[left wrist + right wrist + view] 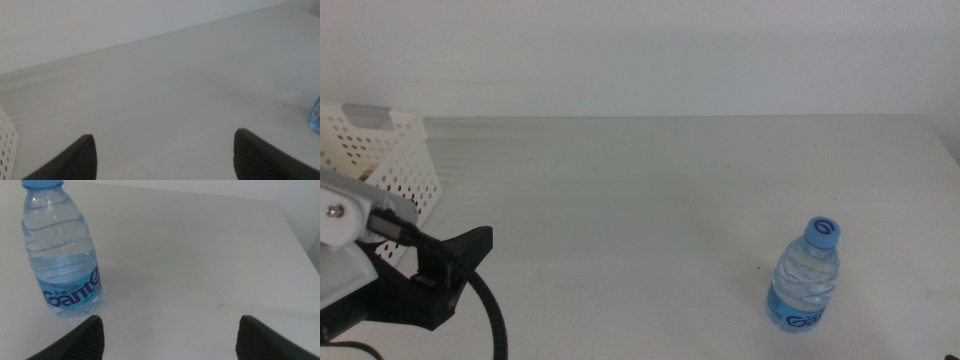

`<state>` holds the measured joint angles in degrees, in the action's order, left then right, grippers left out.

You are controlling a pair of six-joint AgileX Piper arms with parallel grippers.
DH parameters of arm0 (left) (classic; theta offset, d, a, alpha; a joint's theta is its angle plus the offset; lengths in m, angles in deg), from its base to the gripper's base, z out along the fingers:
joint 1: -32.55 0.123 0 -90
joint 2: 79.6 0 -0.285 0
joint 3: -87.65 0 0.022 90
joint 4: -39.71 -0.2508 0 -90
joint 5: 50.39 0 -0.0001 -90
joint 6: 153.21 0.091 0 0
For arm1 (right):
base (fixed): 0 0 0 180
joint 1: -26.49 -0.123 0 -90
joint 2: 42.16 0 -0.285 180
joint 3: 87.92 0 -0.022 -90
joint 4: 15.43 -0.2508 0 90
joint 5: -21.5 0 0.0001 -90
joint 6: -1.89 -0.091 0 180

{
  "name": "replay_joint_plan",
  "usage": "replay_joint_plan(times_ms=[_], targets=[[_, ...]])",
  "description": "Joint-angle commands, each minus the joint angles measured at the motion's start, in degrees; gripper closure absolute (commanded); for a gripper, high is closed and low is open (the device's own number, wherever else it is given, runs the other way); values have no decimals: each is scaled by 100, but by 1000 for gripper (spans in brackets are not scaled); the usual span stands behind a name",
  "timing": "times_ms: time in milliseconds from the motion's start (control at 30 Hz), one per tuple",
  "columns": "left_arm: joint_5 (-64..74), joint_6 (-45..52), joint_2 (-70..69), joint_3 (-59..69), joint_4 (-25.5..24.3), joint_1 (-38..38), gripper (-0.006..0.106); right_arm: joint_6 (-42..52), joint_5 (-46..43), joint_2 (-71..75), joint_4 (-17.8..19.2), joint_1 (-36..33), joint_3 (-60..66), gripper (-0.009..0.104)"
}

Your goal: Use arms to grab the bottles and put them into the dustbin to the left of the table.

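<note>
A small clear water bottle (pixel 806 281) with a blue cap (pixel 824 232) stands upright on the table (pixel 650 200), toward its right side near the front. Its ribbed body holds clear water, and its blue label (pixel 72 294) reads "Gante" in dark letters. The left gripper (pixel 162 155) hangs at the table's left, jaws wide apart and empty, beside the white perforated dustbin (pixel 390 160). The right gripper (pixel 170 335), also wide open and empty, sits just beside the bottle.
</note>
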<state>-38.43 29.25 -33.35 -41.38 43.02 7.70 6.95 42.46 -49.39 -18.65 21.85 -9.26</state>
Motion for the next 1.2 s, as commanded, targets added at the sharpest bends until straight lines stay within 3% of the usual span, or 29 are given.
replay_joint_plan(times_ms=[0,233,333,433,567,833,1167], targets=[[-457,-96,-23,-152,-1,-28,10,29,-303,-36,-13,28,-337,16],[-457,-96,-23,-152,-1,-28,10,29,-326,-1153,16,28,-1361,16],[-457,-96,-23,-152,-1,-28,10,29,-445,-1622,219,23,-1567,16],[-457,-96,-23,-152,-1,-28,10,29,-1109,-2049,497,-52,-1593,16],[-457,-96,-23,-152,-1,-28,10,-325,-2003,-2476,538,-484,-1588,16],[-457,-96,-23,-152,-1,-28,10,-506,-2352,-2990,649,-1496,-1448,16],[-457,-96,-23,-152,-1,-28,10,-506,-4479,-3312,697,-1591,-220,16]])
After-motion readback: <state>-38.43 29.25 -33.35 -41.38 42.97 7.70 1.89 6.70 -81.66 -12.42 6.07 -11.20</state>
